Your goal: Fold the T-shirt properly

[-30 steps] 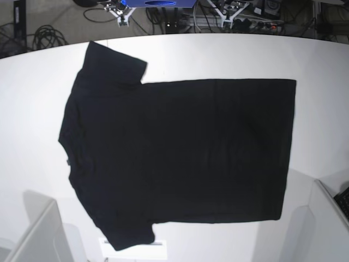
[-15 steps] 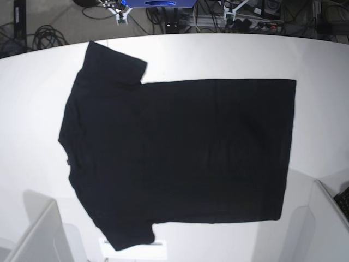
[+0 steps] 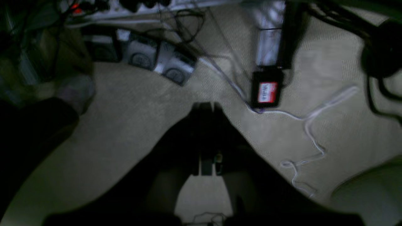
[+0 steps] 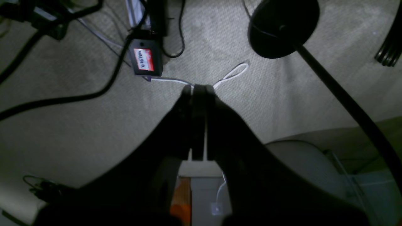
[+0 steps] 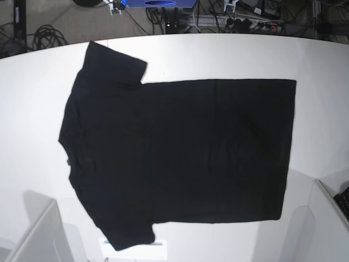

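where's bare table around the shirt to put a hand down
The T-shirt covers most of the white table. Free patches: the wide strip left of the collar, the band beyond the hem on the right, and the far edge above the body. Tightest: the near edge below the lower sleeve.

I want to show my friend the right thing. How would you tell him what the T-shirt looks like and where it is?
Look at the big white table that fills most of the base view. Spread flat across its middle is the T-shirt, lying sideways with its neck and short sleeves toward the left and its straight hem toward the right. It is plain black, the only dark thing lying on the white tabletop.
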Robot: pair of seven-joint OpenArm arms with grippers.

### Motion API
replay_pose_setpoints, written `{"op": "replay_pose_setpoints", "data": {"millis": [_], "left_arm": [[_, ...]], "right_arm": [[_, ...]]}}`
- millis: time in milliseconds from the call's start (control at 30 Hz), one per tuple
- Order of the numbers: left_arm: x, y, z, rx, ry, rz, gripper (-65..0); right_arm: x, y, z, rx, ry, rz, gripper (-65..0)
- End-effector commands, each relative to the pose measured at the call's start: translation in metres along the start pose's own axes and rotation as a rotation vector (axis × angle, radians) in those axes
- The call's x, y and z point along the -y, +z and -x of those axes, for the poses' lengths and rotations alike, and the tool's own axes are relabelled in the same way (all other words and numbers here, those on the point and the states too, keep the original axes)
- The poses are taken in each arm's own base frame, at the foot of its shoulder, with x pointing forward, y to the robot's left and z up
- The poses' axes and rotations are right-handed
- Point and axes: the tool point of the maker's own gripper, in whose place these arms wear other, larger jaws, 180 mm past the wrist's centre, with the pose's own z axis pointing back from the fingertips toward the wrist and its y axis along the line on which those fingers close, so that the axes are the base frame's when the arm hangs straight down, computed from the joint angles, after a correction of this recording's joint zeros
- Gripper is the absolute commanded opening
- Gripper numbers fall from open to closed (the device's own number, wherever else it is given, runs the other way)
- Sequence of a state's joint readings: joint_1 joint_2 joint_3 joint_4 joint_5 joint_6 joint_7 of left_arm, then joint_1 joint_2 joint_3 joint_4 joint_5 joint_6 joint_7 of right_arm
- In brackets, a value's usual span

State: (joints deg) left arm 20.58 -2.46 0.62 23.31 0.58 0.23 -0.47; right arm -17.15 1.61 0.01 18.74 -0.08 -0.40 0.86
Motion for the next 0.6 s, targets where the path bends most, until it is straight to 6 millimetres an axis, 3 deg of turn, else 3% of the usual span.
{"op": "replay_pose_setpoints", "data": {"millis": [0, 233, 567], "left_arm": [[-0.006, 0.003, 0.01, -0.006, -0.008, -0.01, -65.0], [-0.038, 0.019, 0.021, 0.035, -0.041, -0.051, -65.0], [-0.052, 0.059, 0.022, 0.14, -0.087, -0.065, -65.0]], "right_arm": [[0.0, 0.002, 0.013, -0.015, -0.003, -0.001, -65.0], [-0.001, 0.011, 0.033, 0.009, -0.001, -0.001, -65.0], [0.004, 0.04, 0.052, 0.031, -0.018, 0.013, -65.0]]}}
